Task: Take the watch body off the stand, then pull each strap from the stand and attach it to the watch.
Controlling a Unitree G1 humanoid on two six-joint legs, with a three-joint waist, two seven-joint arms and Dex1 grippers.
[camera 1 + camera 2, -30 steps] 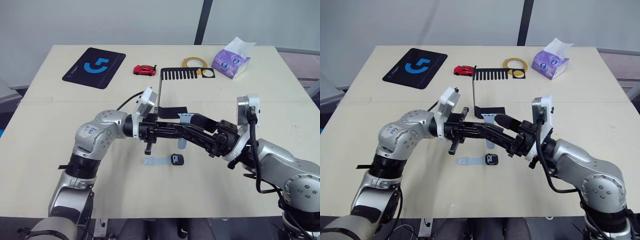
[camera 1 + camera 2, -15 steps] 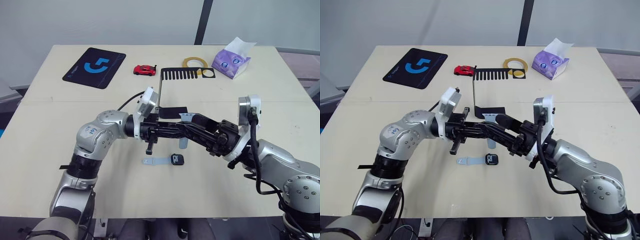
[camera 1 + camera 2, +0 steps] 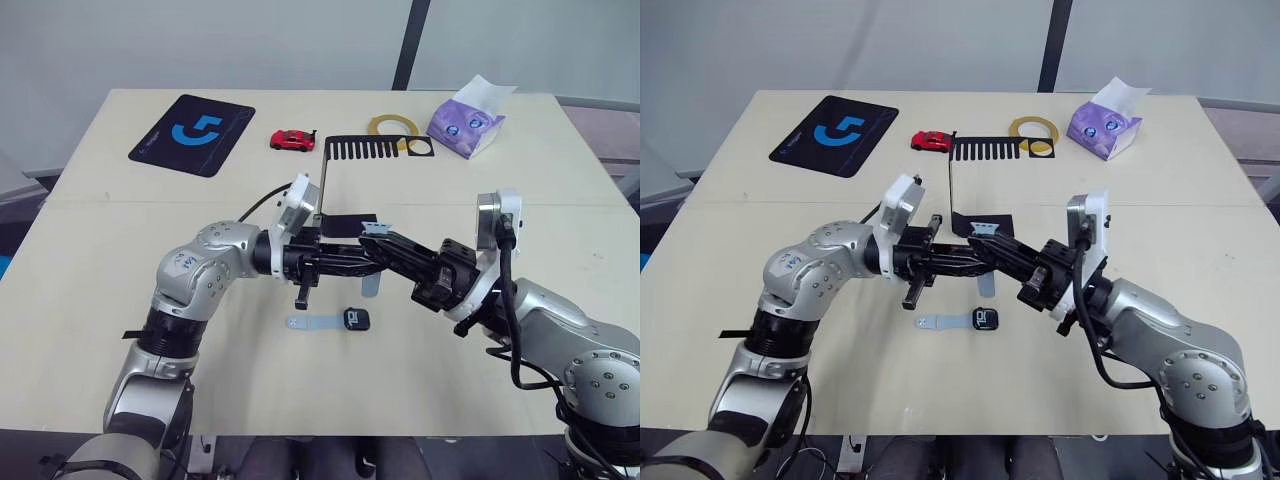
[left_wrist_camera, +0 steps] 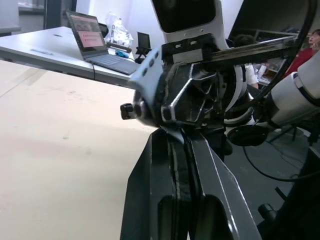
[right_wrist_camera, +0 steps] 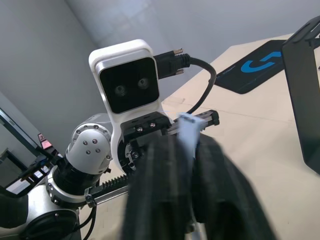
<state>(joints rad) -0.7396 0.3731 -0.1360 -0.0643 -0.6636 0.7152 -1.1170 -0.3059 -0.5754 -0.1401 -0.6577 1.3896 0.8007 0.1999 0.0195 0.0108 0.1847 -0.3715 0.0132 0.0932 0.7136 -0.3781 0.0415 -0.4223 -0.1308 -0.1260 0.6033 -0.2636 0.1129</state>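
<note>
The second strap [image 3: 372, 270], pale blue-grey, hangs upright above the table between both grippers. My left gripper [image 3: 360, 257] reaches in from the left and is shut on it; the left wrist view shows a sliver of strap [image 4: 173, 134] between the fingertips. My right gripper [image 3: 382, 243] comes in from the right, shut on the strap's upper part [image 5: 188, 131]. The watch body [image 3: 357, 319] lies on the table below, with the other strap [image 3: 311, 322] joined to its left side. The stand [image 3: 349, 224] sits just behind, its comb arm [image 3: 365, 148] bare.
A black mouse pad with a blue logo [image 3: 192, 133] lies at the far left. Along the back of the table sit a red toy car [image 3: 292, 139], a tape ring [image 3: 390, 126] and a purple tissue pack [image 3: 466, 117].
My right gripper's fingers, open around the strap before, have closed onto it. The left gripper has kept its grip and place.
</note>
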